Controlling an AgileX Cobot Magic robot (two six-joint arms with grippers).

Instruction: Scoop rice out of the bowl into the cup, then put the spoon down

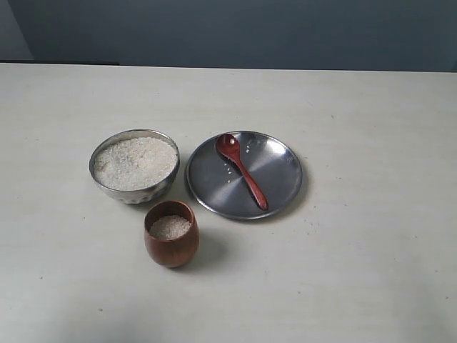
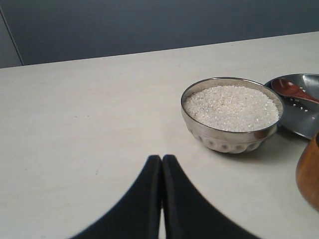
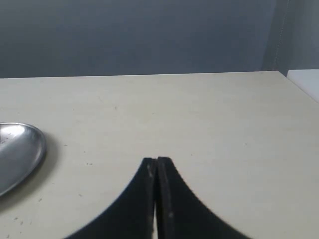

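Flat steel plate (image 1: 280, 168) is sitting right of the deep steel bowl (image 1: 136, 194) of white rice (image 1: 136, 163) and the small brown wooden cup (image 1: 171, 249); the slim reddish wooden spoon (image 1: 243, 174) is lying on it, handle pointing near-right. The right gripper (image 3: 156, 160) and left gripper (image 2: 161, 159) are both hanging clenched and empty, the right one likely nearer. No writing is showing.

Flat round steel plate (image 1: 280, 171), right of centre on pale cream table (image 1: 357, 271). Shiny, shallow, thin raised rim, dull reflections. Rests level, well inside all table edges. Tabletop matte, faintly speckled, a few small marks. Dark blue-grey wall (image 1: 250, 32) behind the far edge. White surface (image 3: 305, 79) at the table's far corner in right wrist view; nature unclear.
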